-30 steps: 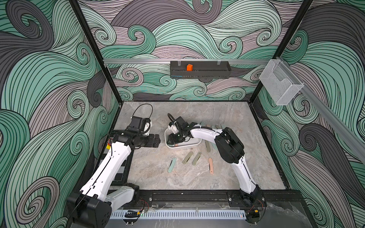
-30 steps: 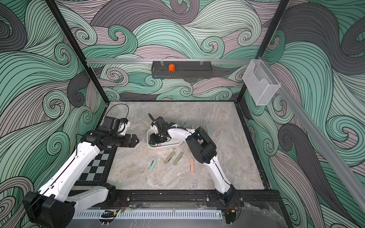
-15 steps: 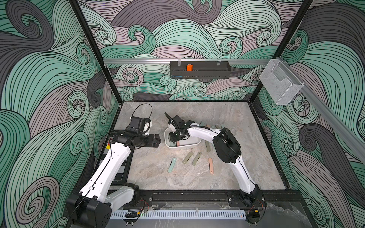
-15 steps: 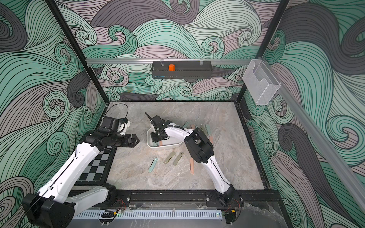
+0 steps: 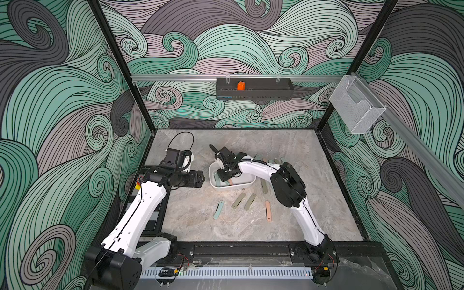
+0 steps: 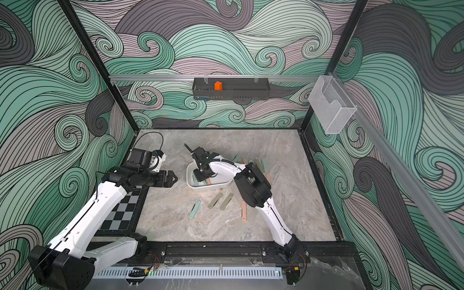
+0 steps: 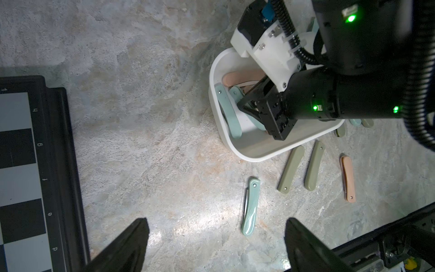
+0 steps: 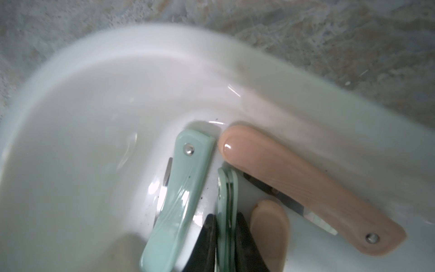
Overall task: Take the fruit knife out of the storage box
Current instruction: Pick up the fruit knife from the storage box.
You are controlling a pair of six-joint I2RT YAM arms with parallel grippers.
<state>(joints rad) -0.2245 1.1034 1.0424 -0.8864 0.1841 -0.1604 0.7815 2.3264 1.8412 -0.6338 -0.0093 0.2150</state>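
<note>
- Storage box (image 5: 241, 187) sits mid-frame in both top views, on the grey surface (image 5: 226, 231). It is not emptied: at least four folded knives are inside.
- Right pincer (image 8: 225, 215) is down inside the box, jaws narrowed onto a mint-green fruit knife (image 8: 227, 188) that stands on its edge. The fingers (image 8: 247, 240) appear to press both flanks, so I judge the grasp made, or all but made.
- That fruit knife is low in the box, at lower centre of the right wrist view, with no sign of lift. Left to do: raise it over the wall and set it outside.
- Left pincer (image 7: 216, 220) is spread wide with nothing in it. In a top view it hovers left of the box, apart from the rim.
- In the way:
  - flat mint knife (image 8: 179, 193), just beside the held one
  - short peach end (image 8: 270, 230), close by the other finger
  - long peach knife (image 8: 306, 188), along the wall
  - Any of these could snag or ride up, I reckon.
- The box looks light and nothing steadies it, so it may shift on the pull.
- Already outside, below the box in the left wrist view: loose mint knife (image 7: 251, 207), olive knives (image 7: 290, 169), loose peach knife (image 7: 348, 179). A further cluster of knives (image 5: 272, 160) shows behind the right arm.
- Off to the sides, none obstructing:
  - checkerboard (image 6: 120, 213), lower left
  - black slotted tray (image 5: 254, 94) with orange block (image 5: 241, 85), on the back wall
  - wire basket (image 5: 356, 108), upper right
</note>
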